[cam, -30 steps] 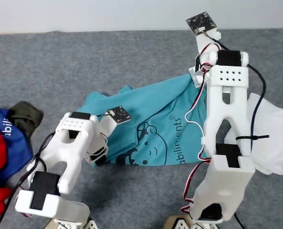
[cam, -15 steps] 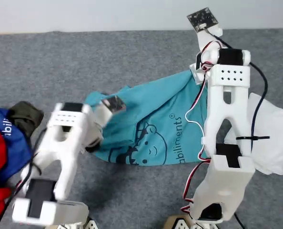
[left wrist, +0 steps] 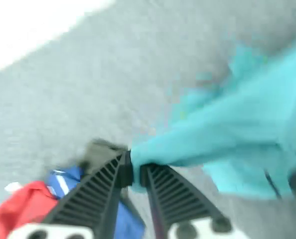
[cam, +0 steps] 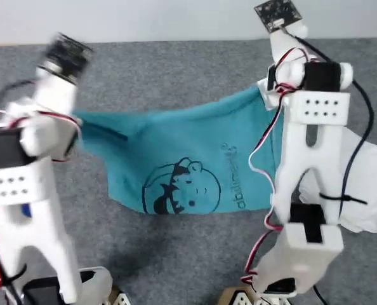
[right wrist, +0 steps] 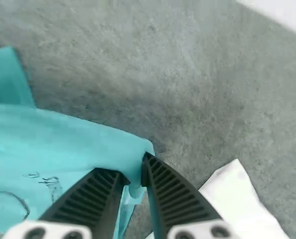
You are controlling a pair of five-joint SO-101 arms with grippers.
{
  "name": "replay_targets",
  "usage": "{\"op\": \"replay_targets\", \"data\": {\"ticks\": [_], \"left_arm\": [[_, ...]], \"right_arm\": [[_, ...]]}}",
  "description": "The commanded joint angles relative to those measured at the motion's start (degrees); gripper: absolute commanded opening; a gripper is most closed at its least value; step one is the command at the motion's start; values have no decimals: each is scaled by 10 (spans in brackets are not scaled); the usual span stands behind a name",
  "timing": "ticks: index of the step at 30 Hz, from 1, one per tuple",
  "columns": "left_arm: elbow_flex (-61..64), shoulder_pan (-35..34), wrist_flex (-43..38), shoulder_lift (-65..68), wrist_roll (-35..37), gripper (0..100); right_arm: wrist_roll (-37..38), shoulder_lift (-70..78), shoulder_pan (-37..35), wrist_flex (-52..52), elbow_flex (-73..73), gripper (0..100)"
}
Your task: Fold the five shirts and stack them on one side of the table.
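A teal shirt (cam: 182, 162) with a dark cartoon print is stretched between both arms above the grey table. My left gripper (left wrist: 136, 171) is shut on one corner of the teal shirt (left wrist: 227, 129), at the left in the high view (cam: 74, 130). My right gripper (right wrist: 135, 175) is shut on another corner of the shirt (right wrist: 48, 144), at the upper right in the high view (cam: 270, 89). A white shirt (cam: 366, 184) lies crumpled on the right. A red shirt (left wrist: 18, 211), a blue shirt (left wrist: 68, 181) and a dark olive one (left wrist: 99, 149) lie bunched together near the left arm.
Grey carpet-like table surface (cam: 176, 70) stretches open at the back, ending at a pale wall (cam: 144, 19). The right arm's white body (cam: 309, 165) overlaps the white shirt.
My left arm has lifted and swung out to the left and back with its corner of the teal shirt, pulling the cloth taut. The right arm has risen slightly.
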Motion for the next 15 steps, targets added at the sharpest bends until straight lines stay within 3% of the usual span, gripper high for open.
{"op": "replay_targets", "data": {"ticks": [1, 9, 15], "left_arm": [[-119, -13, -6, -19, 44, 6], [-263, -13, -70, -23, 76, 6], [-354, -14, -38, -25, 64, 6]], "right_arm": [[-3, -75, -29, 17, -33, 9], [-3, -157, -51, 20, -33, 9], [10, -214, -51, 45, -33, 9]]}}
